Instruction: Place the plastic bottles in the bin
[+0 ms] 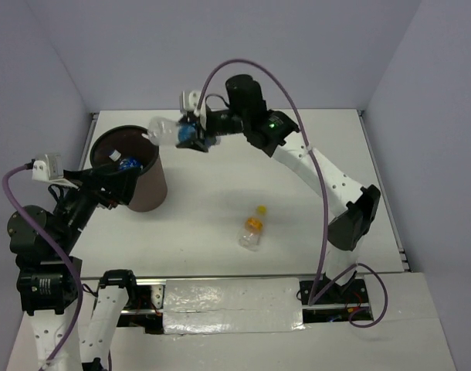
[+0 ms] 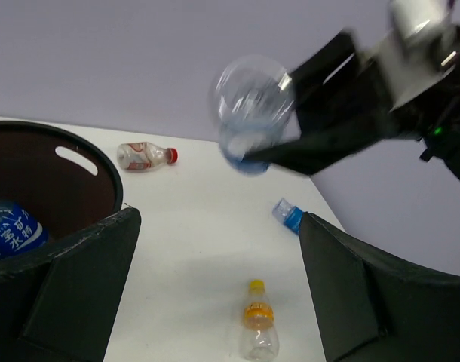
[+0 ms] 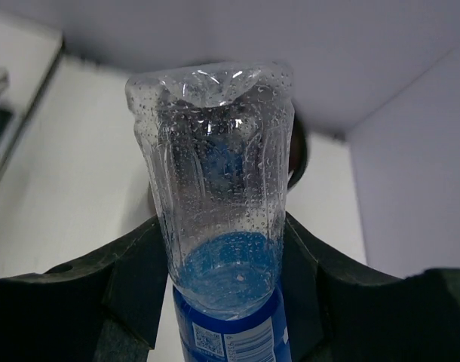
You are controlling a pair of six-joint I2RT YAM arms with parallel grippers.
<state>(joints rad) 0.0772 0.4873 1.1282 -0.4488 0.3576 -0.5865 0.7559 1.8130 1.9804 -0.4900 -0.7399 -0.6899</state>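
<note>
Though the top view misses it, the left wrist view shows a red-capped bottle [image 2: 145, 156] beyond the bin [image 1: 147, 193]; the right gripper [image 1: 191, 135] clamps a blue-labelled bottle [image 1: 164, 130], the left gripper [image 2: 215, 260] spread wide, empty.

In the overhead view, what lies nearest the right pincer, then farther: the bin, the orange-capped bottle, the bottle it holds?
1. Blue-labelled bottle: gripped in the right pincer itself.
2. Bin: just to its left.
3. Orange-capped bottle: lying alone, toward the near side.
</note>
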